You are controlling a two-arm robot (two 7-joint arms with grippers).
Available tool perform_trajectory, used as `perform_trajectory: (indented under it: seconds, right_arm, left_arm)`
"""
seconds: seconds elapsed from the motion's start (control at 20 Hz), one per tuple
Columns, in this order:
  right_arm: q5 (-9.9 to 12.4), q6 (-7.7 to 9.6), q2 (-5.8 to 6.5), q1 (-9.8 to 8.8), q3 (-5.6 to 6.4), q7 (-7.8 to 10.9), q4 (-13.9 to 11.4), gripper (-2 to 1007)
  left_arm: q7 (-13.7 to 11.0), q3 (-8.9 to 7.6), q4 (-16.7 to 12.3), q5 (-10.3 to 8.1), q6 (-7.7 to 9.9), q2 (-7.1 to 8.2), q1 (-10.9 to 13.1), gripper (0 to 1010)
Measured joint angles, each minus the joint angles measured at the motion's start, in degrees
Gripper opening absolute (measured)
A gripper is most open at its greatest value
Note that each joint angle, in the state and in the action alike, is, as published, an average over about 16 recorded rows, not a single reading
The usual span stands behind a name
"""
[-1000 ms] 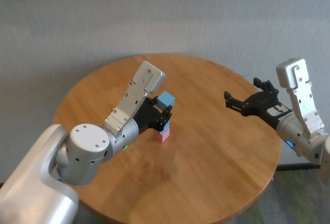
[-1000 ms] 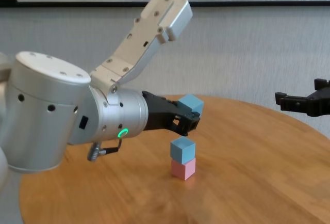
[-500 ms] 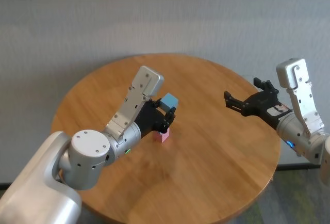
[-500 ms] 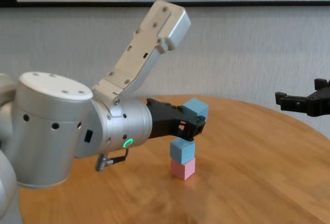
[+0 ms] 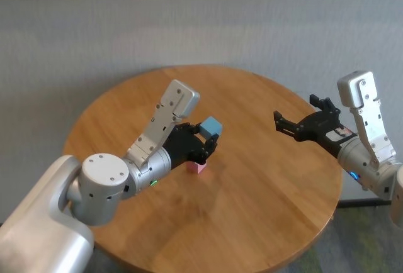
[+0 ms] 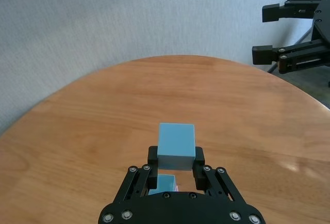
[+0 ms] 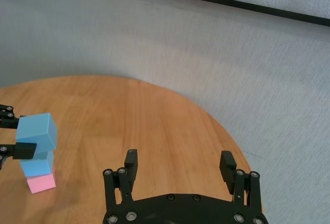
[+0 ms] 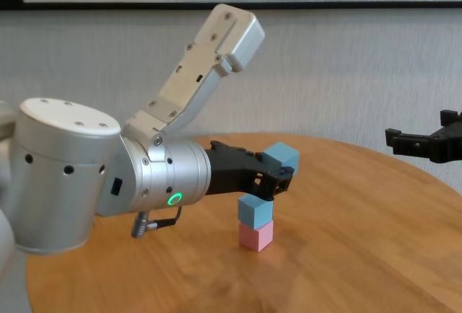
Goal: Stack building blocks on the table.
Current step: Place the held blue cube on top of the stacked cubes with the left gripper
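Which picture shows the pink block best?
The chest view: the pink block sits in plain sight under a blue block. The right wrist view shows it far off, the head view just a corner, the left wrist view barely a sliver.

Bright, even, sharp light; soft glare streaks the table (image 6: 289,152), shadows faint.

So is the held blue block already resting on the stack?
No, in the chest view the held blue block sits above and beside the stacked blue block.
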Motion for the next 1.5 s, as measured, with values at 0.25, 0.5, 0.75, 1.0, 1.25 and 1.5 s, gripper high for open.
perform_trajectory:
  seconds: [0.25,0.5,0.75,1.0,1.25,1.5]
  right_arm:
    - [0.00,0.00,0.00,0.00,0.00,0.00,0.00,1005]
    - [0.00,0.00,0.00,0.00,0.00,0.00,0.00,1005]
    - [0.00,0.00,0.00,0.00,0.00,0.00,0.00,1005]
    - [0.00,0.00,0.00,0.00,0.00,0.00,0.00,1005]
    - [0.00,0.00,0.00,0.00,0.00,0.00,0.00,1005]
    - [0.00,0.00,0.00,0.00,0.00,0.00,0.00,1005]
  left_arm:
    - [-2.07,0.89,-0.27,-0.83,0.74,1.37,-1.02,402]
    - [-3.62,1.53,-0.63,-1.77,1.44,2.69,-1.63,402]
    - [-4.42,1.80,-0.73,-2.84,1.74,3.78,-1.67,402]
    - [-4.72,1.89,-0.38,-3.97,1.54,4.46,-1.45,402]
    - [-4.68,2.09,0.31,-4.86,1.10,4.85,-1.38,402]
    - [-4.49,2.52,1.24,-5.51,0.71,5.04,-1.65,402]
